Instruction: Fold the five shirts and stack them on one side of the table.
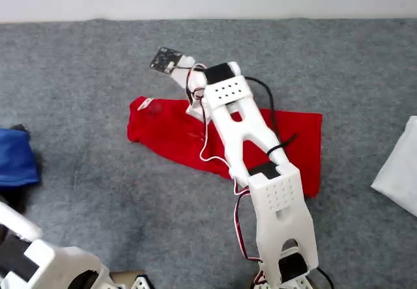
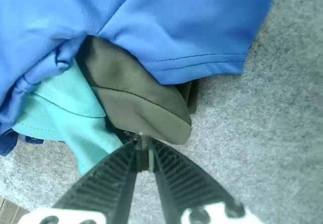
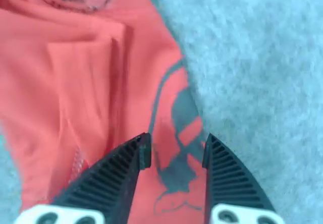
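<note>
Left hand (image 2: 144,151) closed, fingertips together, tips right at the edge of the dark shirt (image 2: 136,98); blue shirt (image 2: 176,22) lies over the dark one; teal shirt (image 2: 70,115) beside it, partly under the blue; all on the grey counter (image 2: 262,148).

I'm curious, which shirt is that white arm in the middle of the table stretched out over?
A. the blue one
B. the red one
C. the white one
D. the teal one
B: the red shirt lies spread under the outstretched arm, and the right wrist view shows red cloth between its open fingers.
</note>
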